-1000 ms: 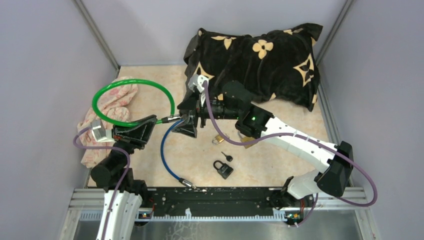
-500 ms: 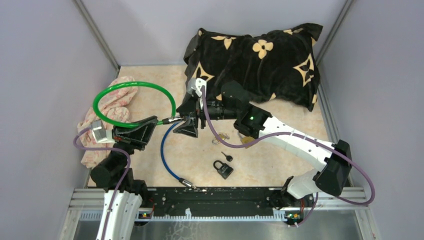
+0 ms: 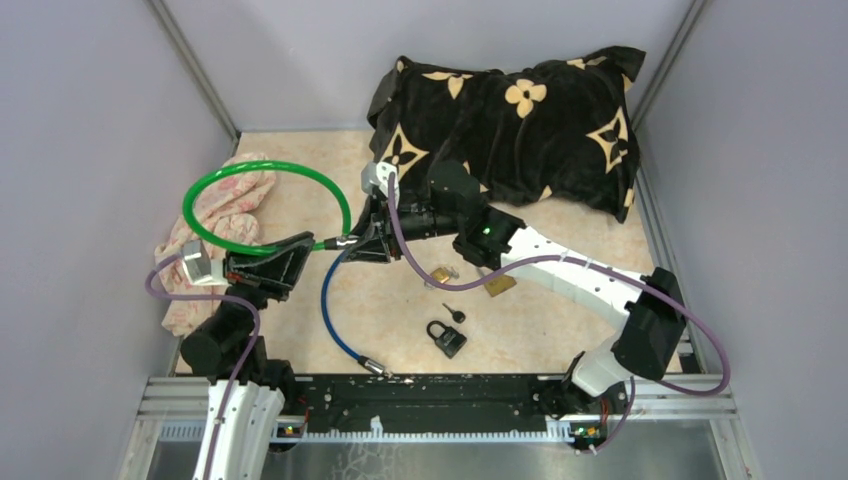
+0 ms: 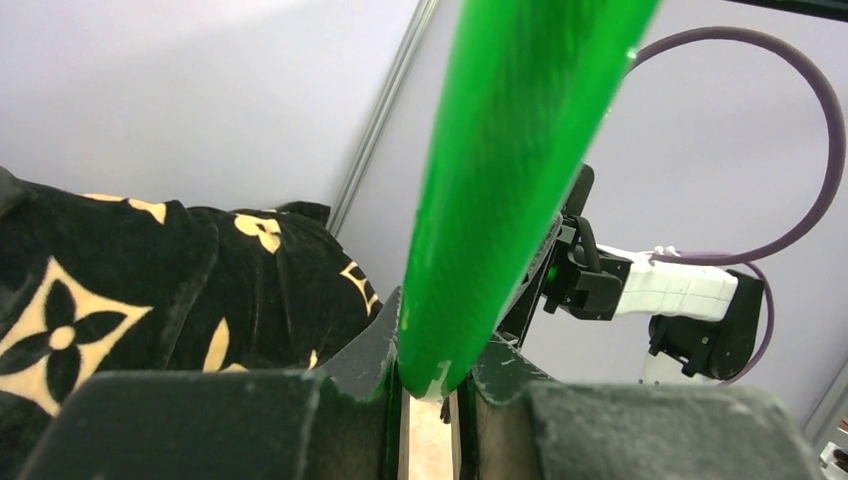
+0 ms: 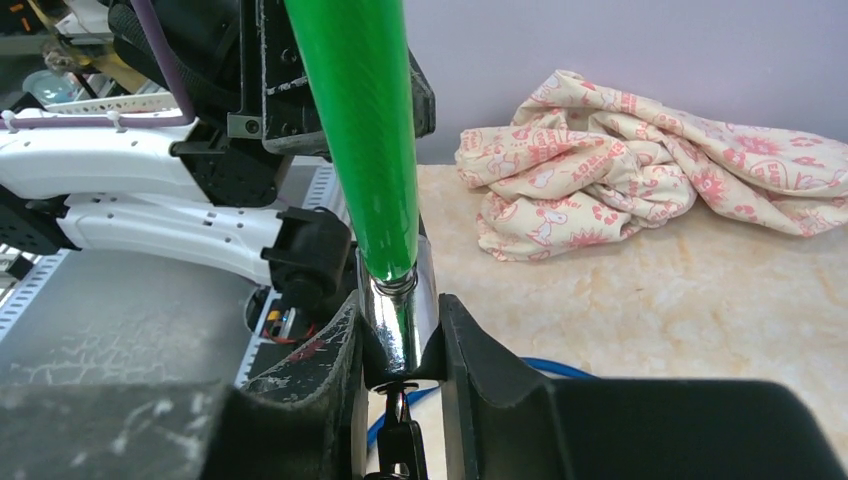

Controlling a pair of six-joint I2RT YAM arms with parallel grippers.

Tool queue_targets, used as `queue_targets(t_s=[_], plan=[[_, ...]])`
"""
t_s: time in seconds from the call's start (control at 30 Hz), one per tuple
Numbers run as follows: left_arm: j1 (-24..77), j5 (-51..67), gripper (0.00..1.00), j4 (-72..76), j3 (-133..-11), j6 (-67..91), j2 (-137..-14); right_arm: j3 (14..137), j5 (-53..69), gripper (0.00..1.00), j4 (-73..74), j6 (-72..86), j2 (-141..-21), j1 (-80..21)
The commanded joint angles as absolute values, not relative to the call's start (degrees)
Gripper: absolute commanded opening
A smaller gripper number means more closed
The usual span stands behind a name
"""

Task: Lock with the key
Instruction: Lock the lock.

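Your left tool [image 3: 312, 243] is clamped on the green cable [image 3: 262, 169]; the left wrist view shows both fingers [image 4: 365, 350] pressed against the cable where it passes between them. Your right tool [image 3: 362, 240] is closed around the barrel [image 5: 396, 318], the shiny metal end of that same cable, with a finger on each side of it. The two tools sit just beside each other above the desk [image 3: 560, 330], left of its middle, and the cable's loop arcs back over the pink cloth [image 3: 225, 215] on the left. A small dark part hangs under the barrel in the right wrist view, but you cannot tell from it what that is. A blue cable [image 3: 330, 310] curves across the desk below the tools. The key [image 3: 453, 313] lies loose on the desk near the front, just beside the black padlock [image 3: 446, 338] and apart from both tools. A brass padlock [image 3: 498, 284] lies under your right arm. The black pillow [image 3: 520, 120] fills the far right corner.
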State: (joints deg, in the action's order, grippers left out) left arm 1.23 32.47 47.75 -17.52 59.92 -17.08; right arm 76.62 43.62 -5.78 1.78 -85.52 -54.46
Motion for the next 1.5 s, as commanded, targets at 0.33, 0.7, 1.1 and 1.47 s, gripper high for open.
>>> queue_targets(t_s=[0.33,0.7,1.1,1.47], plan=[[1.74,35.04,0.39,51.7,-17.29,62.63,-16.29,86.4,45.3,0.0,-9.52,1.29,-88.84,-58.45],[1.64,31.97,0.0,49.41,-17.11,61.13,-15.25,80.45,44.72,0.88,-7.86,5.15,-82.92,-54.64],[1.58,32.35,0.0,49.7,-16.87,60.82,-15.48,72.64,34.9,0.62,-7.62,5.95,-75.29,-53.51],[1.59,32.05,0.0,49.95,-16.88,60.49,-15.76,54.39,-3.74,0.64,-26.21,-24.96,-62.57,-72.78]])
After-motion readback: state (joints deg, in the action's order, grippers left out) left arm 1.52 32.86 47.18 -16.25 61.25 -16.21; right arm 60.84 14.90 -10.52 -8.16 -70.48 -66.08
